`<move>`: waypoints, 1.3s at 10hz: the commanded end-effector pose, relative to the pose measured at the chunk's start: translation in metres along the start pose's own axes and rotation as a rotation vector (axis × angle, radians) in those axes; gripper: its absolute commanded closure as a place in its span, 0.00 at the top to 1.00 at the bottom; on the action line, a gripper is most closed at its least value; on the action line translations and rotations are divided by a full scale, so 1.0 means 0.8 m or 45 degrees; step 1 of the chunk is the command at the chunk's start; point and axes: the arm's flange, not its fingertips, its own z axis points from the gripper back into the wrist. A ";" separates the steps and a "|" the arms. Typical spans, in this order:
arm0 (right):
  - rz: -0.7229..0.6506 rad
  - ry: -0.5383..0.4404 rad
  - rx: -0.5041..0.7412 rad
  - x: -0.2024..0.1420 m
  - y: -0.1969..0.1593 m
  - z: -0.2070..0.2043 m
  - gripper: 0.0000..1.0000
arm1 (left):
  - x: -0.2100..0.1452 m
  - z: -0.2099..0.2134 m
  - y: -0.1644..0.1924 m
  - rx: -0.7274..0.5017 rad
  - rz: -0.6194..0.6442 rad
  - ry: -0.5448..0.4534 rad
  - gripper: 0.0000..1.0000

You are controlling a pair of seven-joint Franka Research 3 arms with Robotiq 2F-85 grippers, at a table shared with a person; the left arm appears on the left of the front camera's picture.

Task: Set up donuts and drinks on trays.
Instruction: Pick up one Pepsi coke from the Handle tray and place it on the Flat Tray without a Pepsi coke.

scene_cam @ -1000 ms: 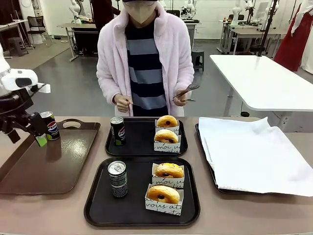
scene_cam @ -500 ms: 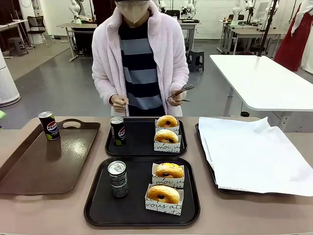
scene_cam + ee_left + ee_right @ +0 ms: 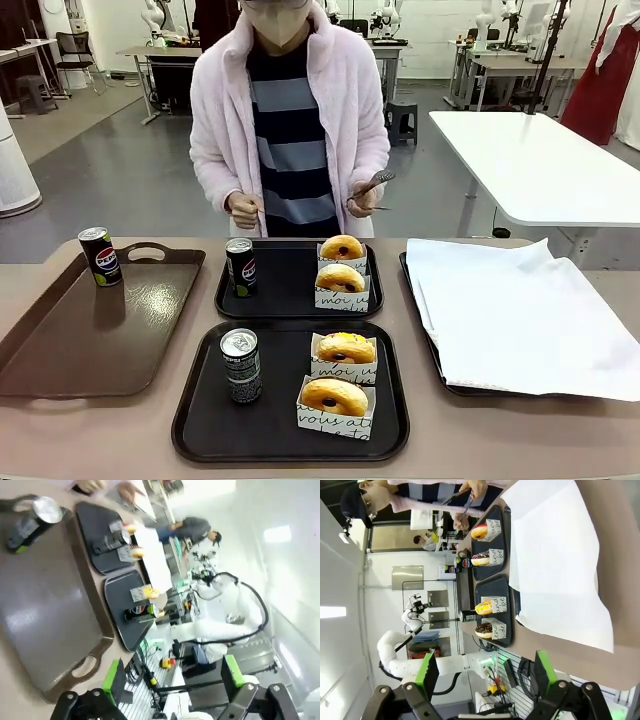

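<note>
Beige worktop (image 3: pixel 90 430) carries two black trays (image 3: pixel 285 300), each holding one can (image 3: pixel 240 366) and two donuts (image 3: pixel 334 396). Left of them, a spare can (image 3: pixel 98 256) stands on the brown tray (image 3: pixel 100 340). Setup looks finished; next probably waiting. Left pincer (image 3: pixel 172 680) and right pincer (image 3: pixel 485 672) gape, empty.

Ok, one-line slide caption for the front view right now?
Two black trays each hold a can and two boxed donuts; a person waits.

The brown tray (image 3: pixel 100 340) runs off the front view's left edge. The left wrist view is motion-blurred; print on the donut boxes (image 3: pixel 131 553) there is unreadable.
</note>
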 end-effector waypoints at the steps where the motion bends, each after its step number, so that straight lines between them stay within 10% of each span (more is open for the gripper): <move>1: -0.003 -0.010 0.024 0.002 0.002 0.000 1.00 | 0.005 0.023 0.014 0.055 0.096 -0.063 1.00; 6: -0.003 -0.010 0.024 0.002 0.002 0.000 1.00 | -0.006 0.038 0.012 0.127 0.310 0.002 1.00; 13: -0.003 -0.010 0.024 0.002 0.002 0.000 1.00 | -0.020 0.049 0.038 0.113 0.214 -0.084 1.00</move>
